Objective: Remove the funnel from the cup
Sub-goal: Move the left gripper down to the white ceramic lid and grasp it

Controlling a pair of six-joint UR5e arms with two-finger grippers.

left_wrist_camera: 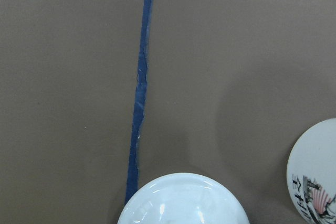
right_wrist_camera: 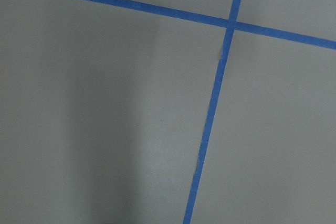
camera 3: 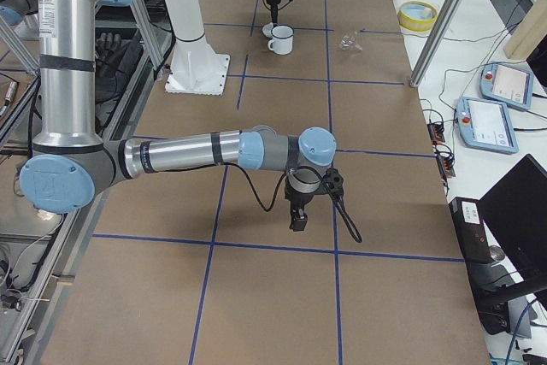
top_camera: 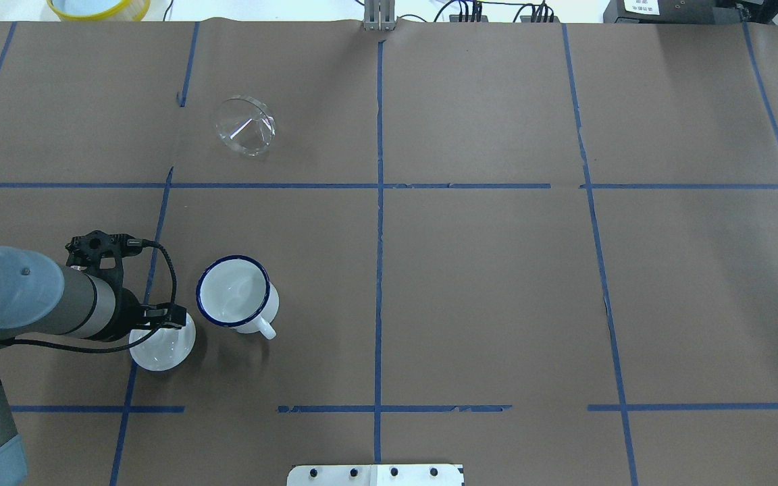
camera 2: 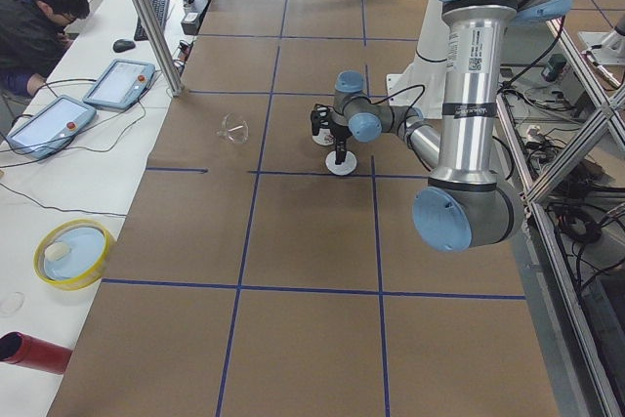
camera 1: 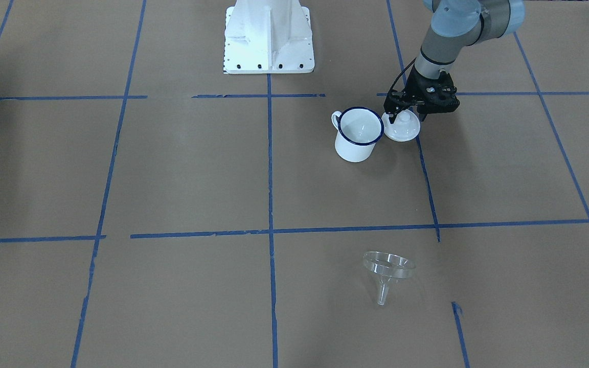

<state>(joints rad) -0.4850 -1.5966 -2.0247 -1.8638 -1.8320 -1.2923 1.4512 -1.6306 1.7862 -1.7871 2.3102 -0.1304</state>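
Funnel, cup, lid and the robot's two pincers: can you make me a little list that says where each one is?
funnel: on the table, out of the cup and far from it
cup: upright, nothing inside
lid: flat on the table, close beside the cup
left pincer: right over the lid's knob; open; starting to close or not, cannot tell
right pincer: above bare table, far from all three things; open or shut, cannot tell
job: funnel is already out of the cup
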